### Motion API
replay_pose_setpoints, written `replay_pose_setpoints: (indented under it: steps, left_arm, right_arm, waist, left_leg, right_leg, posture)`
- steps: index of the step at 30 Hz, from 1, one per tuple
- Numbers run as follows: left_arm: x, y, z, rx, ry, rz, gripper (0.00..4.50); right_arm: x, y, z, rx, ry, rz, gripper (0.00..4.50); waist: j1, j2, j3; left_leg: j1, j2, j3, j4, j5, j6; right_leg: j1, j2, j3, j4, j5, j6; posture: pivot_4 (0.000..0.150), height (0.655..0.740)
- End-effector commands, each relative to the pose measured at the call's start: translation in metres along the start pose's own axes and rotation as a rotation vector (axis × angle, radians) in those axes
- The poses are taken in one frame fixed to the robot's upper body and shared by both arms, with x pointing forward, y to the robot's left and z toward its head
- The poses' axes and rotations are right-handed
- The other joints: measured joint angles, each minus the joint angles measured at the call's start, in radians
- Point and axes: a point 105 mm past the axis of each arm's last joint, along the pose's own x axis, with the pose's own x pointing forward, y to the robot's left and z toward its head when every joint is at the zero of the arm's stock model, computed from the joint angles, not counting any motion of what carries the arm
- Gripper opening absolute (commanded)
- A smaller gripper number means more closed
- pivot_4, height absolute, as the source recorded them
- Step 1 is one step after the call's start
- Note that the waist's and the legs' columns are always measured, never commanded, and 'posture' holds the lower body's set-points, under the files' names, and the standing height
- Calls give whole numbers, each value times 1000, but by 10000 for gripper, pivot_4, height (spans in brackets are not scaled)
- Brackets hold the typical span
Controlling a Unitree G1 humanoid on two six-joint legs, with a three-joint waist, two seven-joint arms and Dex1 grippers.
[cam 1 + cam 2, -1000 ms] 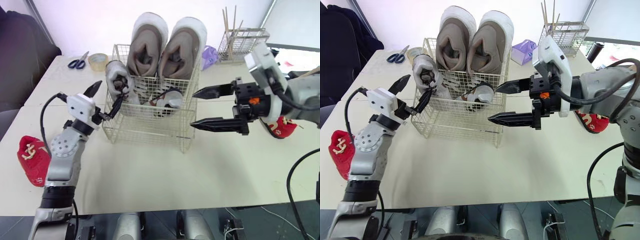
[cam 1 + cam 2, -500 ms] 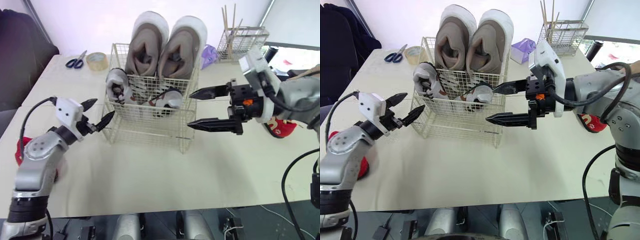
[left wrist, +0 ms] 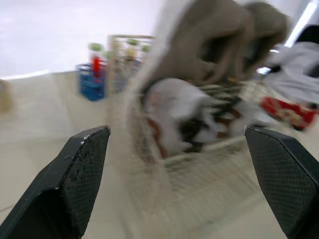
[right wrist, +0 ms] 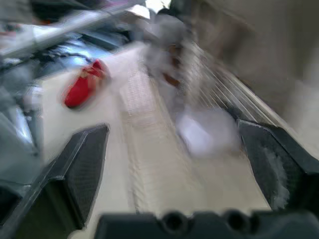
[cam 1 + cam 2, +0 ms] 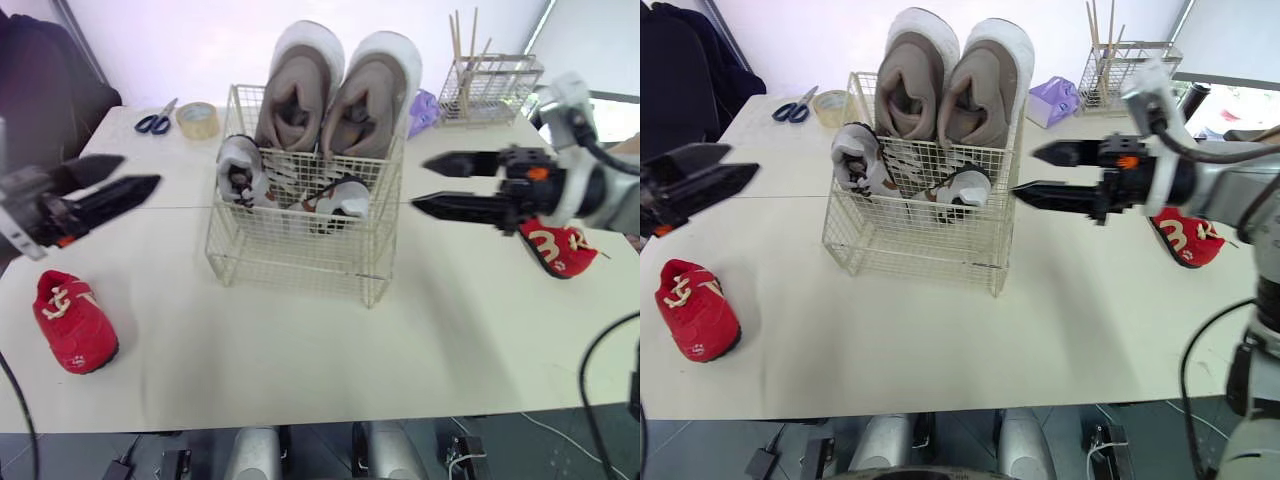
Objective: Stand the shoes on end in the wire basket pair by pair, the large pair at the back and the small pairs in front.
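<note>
The wire basket [image 5: 300, 255] stands mid-table. A large beige pair [image 5: 338, 95] stands on end at its back. Two small white-and-grey shoes [image 5: 238, 170] [image 5: 340, 198] sit in its front part. One small red shoe [image 5: 75, 322] lies on the table at the left, another red shoe [image 5: 556, 249] at the right. My left gripper [image 5: 138, 172] hovers open, well left of the basket and above the left red shoe, holding nothing. My right gripper [image 5: 422, 183] is open and empty just right of the basket, fingertips pointing at it, with the right red shoe behind its wrist.
Scissors [image 5: 153, 123] and a tape roll [image 5: 197, 121] lie at the back left. A wire holder with sticks [image 5: 487, 88] and a purple packet [image 5: 422, 108] stand at the back right. A dark chair [image 5: 45, 120] sits beyond the table's left edge.
My left gripper has drawn back to the left, away from the basket. My right gripper has moved right, off the basket's side. Both stay open.
</note>
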Motion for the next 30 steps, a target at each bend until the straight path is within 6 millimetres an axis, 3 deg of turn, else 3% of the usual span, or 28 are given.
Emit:
replay_pose_setpoints:
  steps: [1, 6, 11, 14, 18, 20, 30]
  left_arm:
    - [25, -56, -17, -15, 61, -335, 44589]
    - [50, -79, -38, 25, 85, -495, 44589]
    - [60, -92, -49, 95, 123, -575, 44589]
    - [61, -95, -45, 124, 119, -598, 44589]
    - [62, -102, -44, 138, 115, -607, 44589]
    - [61, -103, -45, 133, 115, -595, 44589]
    - [62, -101, -49, 112, 119, -524, 44589]
  right_arm:
    - [-68, -41, -3, 71, -13, -295, 45000]
    - [-122, -48, -41, 246, -11, -540, 45000]
    - [-154, -66, -83, 194, 21, -857, 45000]
    - [-153, -71, -107, 100, 121, -916, 45000]
    - [-160, -84, -129, 70, 111, -1001, 45000]
    - [-159, -87, -146, 103, 100, -1001, 45000]
    - [-140, -103, -192, 172, 27, -1065, 45000]
  waist:
    - [8, 0, 0]
    - [-7, 1, 0]
    - [-8, 2, -1]
    - [-5, 3, -1]
    - [-6, 3, -1]
    - [-5, 3, -1]
    - [-1, 3, 0]
  left_leg:
    - [0, -1, 0, 0, -1, 1]
    - [0, -3, 3, 0, -2, 6]
    - [2, 0, 2, 0, -1, 5]
    - [2, 1, 0, 0, 0, 3]
    - [3, 1, 0, 1, 0, 3]
    - [3, 1, 0, 1, 0, 3]
    - [14, 1, 0, 1, 0, 3]
  right_leg:
    - [1, -1, 0, -1, 0, 0]
    - [8, 1, 1, -4, 1, 1]
    - [7, 10, 4, -4, 3, 5]
    - [8, 13, 5, -4, 2, 4]
    - [8, 13, 8, -4, 2, 4]
    - [8, 13, 8, -4, 2, 5]
    - [19, 13, 7, -6, 2, 4]
  posture:
    - [1500, 7400]
    - [1500, 7400]
    - [1500, 7400]
    - [1500, 7400]
    - [1500, 7400]
    - [1500, 7400]
    - [1500, 7400]
